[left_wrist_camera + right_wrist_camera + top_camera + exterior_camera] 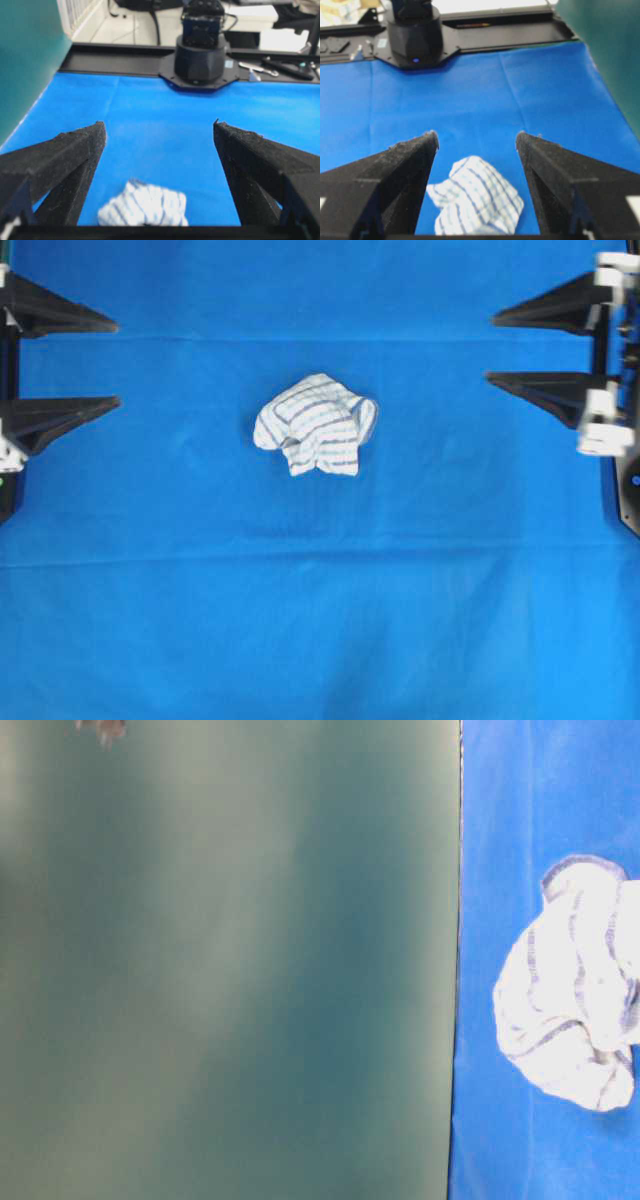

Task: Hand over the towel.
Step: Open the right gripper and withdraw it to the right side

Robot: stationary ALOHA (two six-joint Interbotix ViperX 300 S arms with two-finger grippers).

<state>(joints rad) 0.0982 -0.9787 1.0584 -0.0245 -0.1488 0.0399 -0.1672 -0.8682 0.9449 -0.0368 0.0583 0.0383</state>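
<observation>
White soft cloth with thin blue-grey stripes, the small towel, lies bunched up near the middle of the big plain blue cloth that covers the table; nothing touches it; the black left claw sits at the left edge with its two fingers spread wide and holding nothing; the black right claw sits at the right edge, spread wide and empty too; both claws are well apart from the towel; each wrist view shows the towel lying between its two open fingers, farther off on the cloth.
</observation>
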